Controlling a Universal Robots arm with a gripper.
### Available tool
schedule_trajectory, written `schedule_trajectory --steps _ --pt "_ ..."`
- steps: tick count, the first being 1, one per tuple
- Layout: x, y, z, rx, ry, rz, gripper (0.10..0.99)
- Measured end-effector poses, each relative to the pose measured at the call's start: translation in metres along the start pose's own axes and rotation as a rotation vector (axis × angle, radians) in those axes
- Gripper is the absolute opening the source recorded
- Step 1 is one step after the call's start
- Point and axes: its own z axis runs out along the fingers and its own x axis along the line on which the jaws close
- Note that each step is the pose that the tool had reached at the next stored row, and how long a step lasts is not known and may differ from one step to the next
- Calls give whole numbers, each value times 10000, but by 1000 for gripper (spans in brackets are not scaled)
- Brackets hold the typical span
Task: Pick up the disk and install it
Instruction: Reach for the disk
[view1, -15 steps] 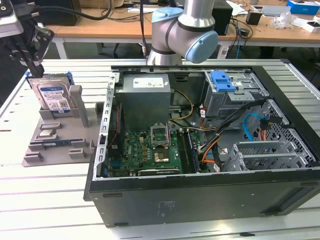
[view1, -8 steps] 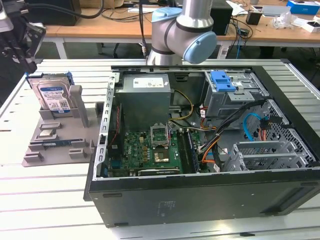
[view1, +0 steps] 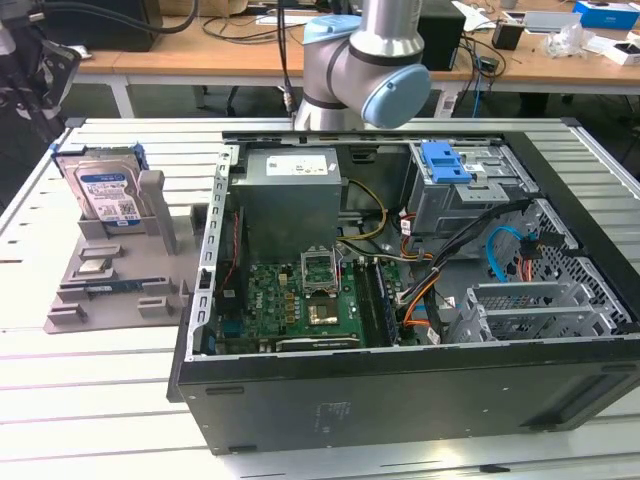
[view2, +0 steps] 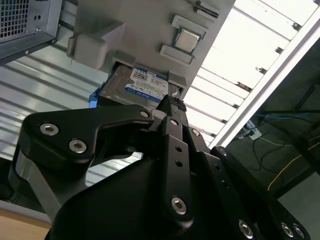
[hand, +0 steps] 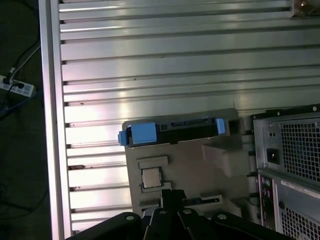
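The disk (view1: 108, 192) stands on edge in a slot at the back of a grey holder (view1: 100, 300), at the exterior view's left. It is silver, with a white-and-blue label and blue rails. In the second wrist view the disk's label face (view2: 142, 86) shows just beyond my gripper (view2: 171, 104). In the first wrist view the disk's top edge (hand: 175, 125) lies past the gripper (hand: 170, 195). The gripper hangs above the holder, apart from the disk and holding nothing that I can see.
An open computer case (view1: 400, 400) lies right of the holder, with a metal drive cage (view1: 480, 200) and its blue latch (view1: 445, 162) at the back right. The holder also carries a square chip (hand: 151, 177) and a memory stick (view1: 115, 287). The ribbed table's edge (hand: 50, 125) is near.
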Motion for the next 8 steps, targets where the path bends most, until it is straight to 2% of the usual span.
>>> schedule_trajectory --steps 5,8 --pt "37 62 27 12 -3 -2 106" --pt "71 75 33 15 -3 -1 106"
